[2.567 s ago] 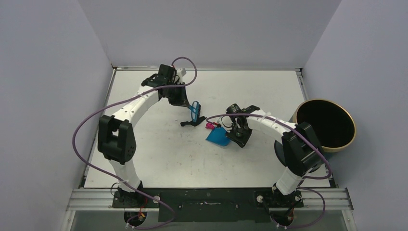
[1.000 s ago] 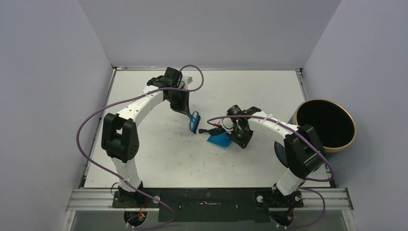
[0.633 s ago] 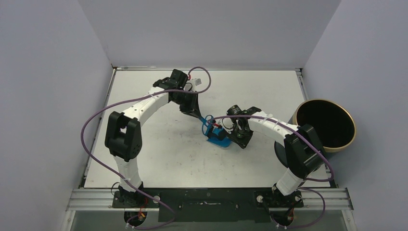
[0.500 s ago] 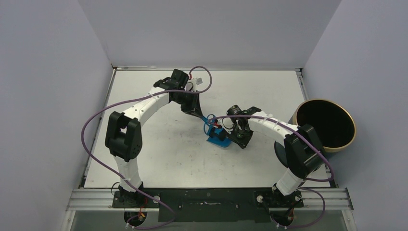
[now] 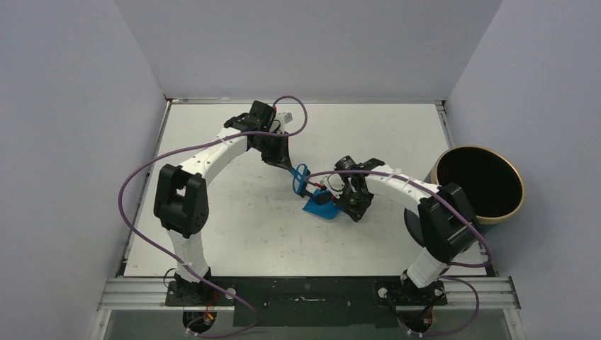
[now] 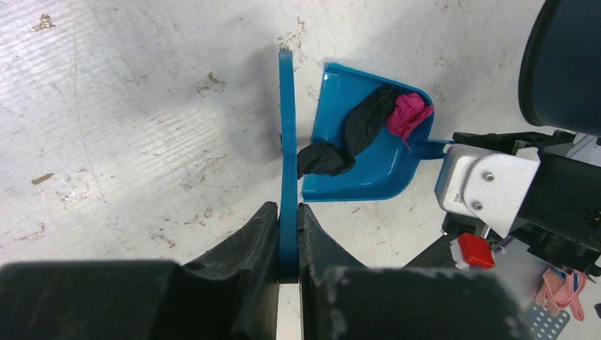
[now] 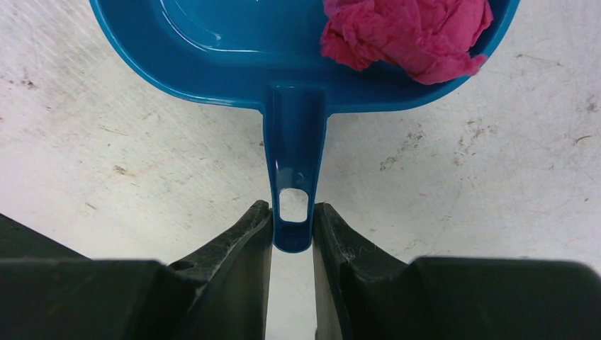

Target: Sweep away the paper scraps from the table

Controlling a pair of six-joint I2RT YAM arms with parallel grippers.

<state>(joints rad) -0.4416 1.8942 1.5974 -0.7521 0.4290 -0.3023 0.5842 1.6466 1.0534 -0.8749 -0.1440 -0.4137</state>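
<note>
A magenta-pink paper scrap (image 6: 409, 113) lies inside the blue dustpan (image 6: 368, 177), near its handle; it also shows in the right wrist view (image 7: 407, 32). A black mass (image 6: 354, 134) stretches from the brush into the pan; I cannot tell whether it is bristles or a black scrap. My left gripper (image 6: 287, 207) is shut on the blue hand brush (image 6: 287, 127), held edge-on at the pan's mouth (image 5: 301, 177). My right gripper (image 7: 292, 209) is shut on the dustpan's handle (image 7: 294, 156), and the pan (image 5: 320, 205) rests on the white table (image 5: 234, 227).
A round dark bin with a gold rim (image 5: 478, 184) stands off the table's right edge. Grey walls enclose the table on three sides. The two arms meet near the table's middle (image 5: 326, 188).
My left arm swept the brush rightward to the dustpan's mouth and the pink scrap went into the pan. In the last half second the brush drew back slightly.
</note>
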